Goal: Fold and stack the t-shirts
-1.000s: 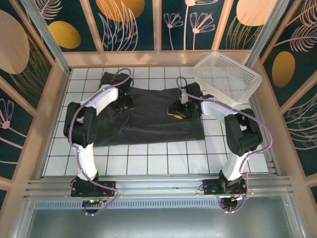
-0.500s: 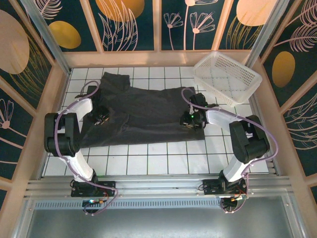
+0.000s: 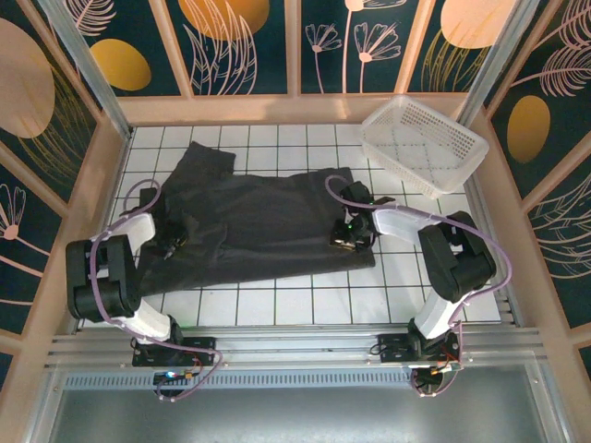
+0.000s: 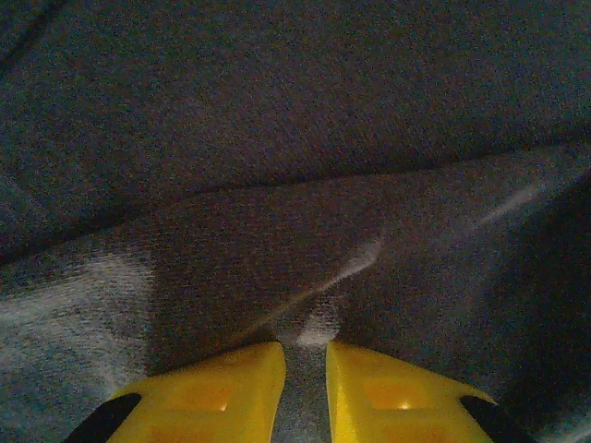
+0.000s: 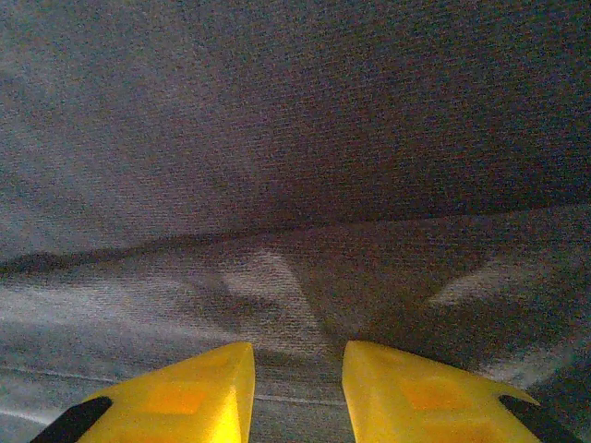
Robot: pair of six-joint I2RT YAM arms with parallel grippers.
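The shirt [image 3: 259, 217] lies spread on the table [image 3: 277, 305], stretched from one gripper to the other, with a sleeve trailing off beyond the left gripper [image 3: 172, 243]. That gripper has its jaws drawn narrow on the shirt's side edge. In its wrist view the cloth lies under the tips of the yellow fingers [image 4: 222, 388], with nothing squeezed between them. The right gripper [image 3: 345, 236] rests on the cloth near the opposite edge, jaws a little wider, the cloth lying beneath them and creases fanning out ahead of its tips. The basket [image 3: 423, 143] stands well beyond the right gripper, apart from the cloth.

To my eye the step in hand is spreading the shirt out flat on the table. Doing it well means smoothing the two sides out evenly, so the cloth between the grippers stays taut and doesn't bunch into a twist. The left fingers only rest on the cloth, so I'd move slowly, as a jerk could crease it. The loose sleeve beyond the left gripper may drag or tuck under unless it is smoothed out too.
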